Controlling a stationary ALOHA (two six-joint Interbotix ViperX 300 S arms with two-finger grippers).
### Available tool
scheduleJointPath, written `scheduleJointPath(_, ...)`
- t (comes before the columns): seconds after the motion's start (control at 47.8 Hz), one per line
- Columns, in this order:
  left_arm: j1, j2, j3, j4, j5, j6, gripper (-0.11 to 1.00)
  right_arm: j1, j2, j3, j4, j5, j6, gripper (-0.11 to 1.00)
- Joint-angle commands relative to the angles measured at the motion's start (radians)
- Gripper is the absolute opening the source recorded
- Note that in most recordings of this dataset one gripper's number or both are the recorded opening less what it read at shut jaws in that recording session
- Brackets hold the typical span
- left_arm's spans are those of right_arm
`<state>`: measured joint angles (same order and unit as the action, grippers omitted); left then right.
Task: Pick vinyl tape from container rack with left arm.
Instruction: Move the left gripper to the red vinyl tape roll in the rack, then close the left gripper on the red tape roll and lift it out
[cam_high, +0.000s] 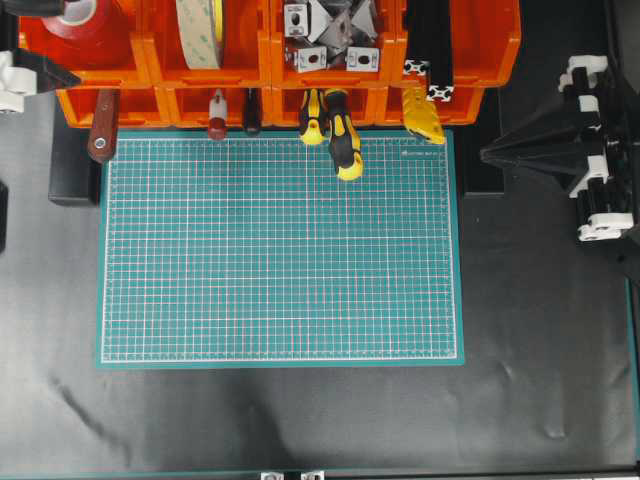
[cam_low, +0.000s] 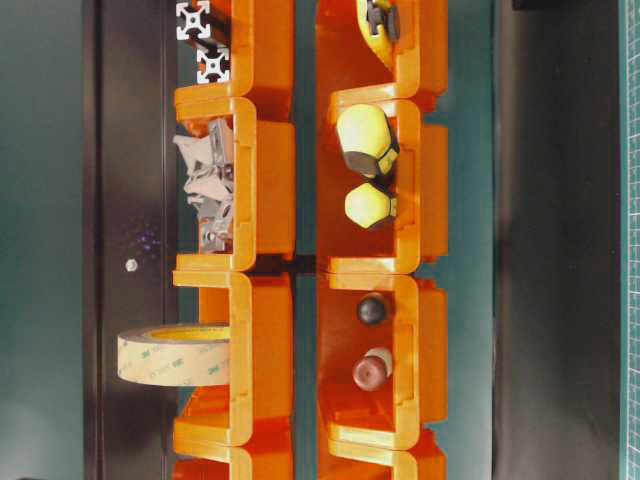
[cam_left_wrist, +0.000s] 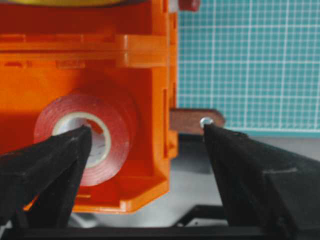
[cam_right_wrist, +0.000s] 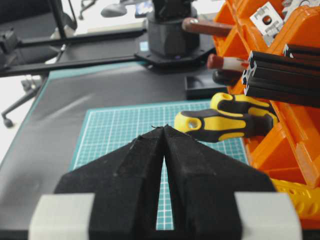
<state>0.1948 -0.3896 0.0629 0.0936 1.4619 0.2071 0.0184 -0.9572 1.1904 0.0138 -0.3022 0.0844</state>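
Orange container rack (cam_left_wrist: 125, 55) holds vinyl tape (cam_left_wrist: 107, 125) beyond spread fingers (cam_left_wrist: 55, 155).

vinyl tape (cam_left_wrist: 117, 117): glossy | container rack (cam_left_wrist: 75, 65): smooth plastic | cutting mat (cam_high: 280, 250): matt

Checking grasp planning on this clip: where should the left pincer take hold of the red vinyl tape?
Across the ring wall of the vinyl tape, one finger in the white core, coming through the bin's open front. The container rack walls off its sides.
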Motion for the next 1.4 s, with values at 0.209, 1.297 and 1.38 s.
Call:
scheduleJointPath(0.209,0.038,-0.006,0.051,0.003,-0.041,-0.006,0.85,0.012,-0.006,-0.02,0.002,-0.003,0.002,0.0)
scheduleJointPath(1.297,0.057,-0.012,0.086,0.003,-0.074,0.04,0.23,0.002,-0.046,-0.011,0.002,-0.003,-0.002,0.0)
scheduleJointPath(1.38,0.057,-0.011,0.074,0.003,-0.075,0.08,0.18,-0.002,-0.055,-0.011,0.002,-0.002,-0.002,0.0)
